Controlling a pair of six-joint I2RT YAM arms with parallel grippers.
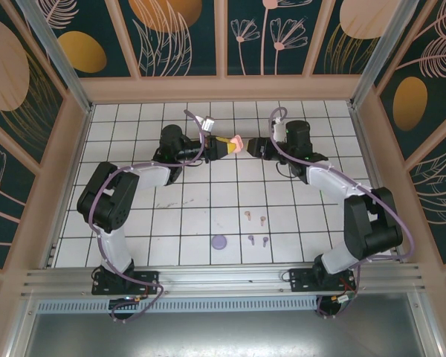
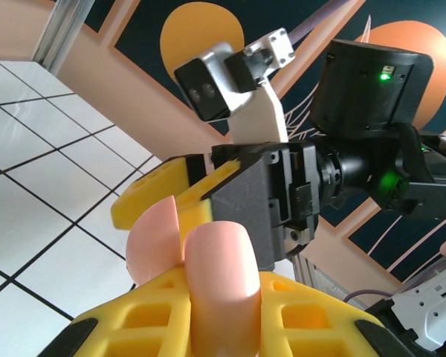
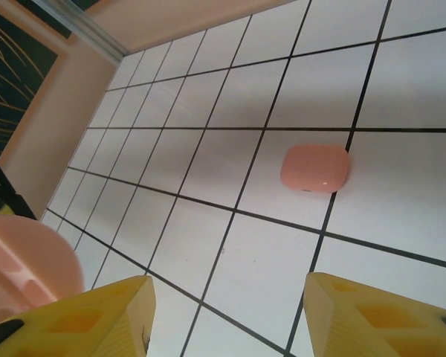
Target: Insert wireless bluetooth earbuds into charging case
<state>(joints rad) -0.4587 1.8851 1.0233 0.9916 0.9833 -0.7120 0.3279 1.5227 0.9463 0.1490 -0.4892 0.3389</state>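
Observation:
My left gripper (image 1: 227, 146) is shut on a pale pink charging case (image 1: 238, 142), held in the air over the far middle of the table. In the left wrist view the case body (image 2: 219, 286) sits between my yellow fingers (image 2: 141, 316), and its lid (image 2: 152, 242) stands open. My right gripper (image 1: 256, 146) faces it, open; one yellow finger (image 2: 150, 195) is just behind the lid. Between the right fingertips (image 3: 82, 320) I see only bare tile, with the held case (image 3: 22, 260) beside the left one. Two tan-peach earbuds (image 1: 255, 217) and two purple earbuds (image 1: 258, 240) lie on the near tiles.
A salmon-pink closed case (image 3: 316, 168) lies on the white tiles beyond the right fingers. A purple closed case (image 1: 220, 242) sits near the front, left of the purple buds. Peach walls (image 1: 223, 88) ring the table, and a metal rail (image 1: 223, 279) runs along its near edge.

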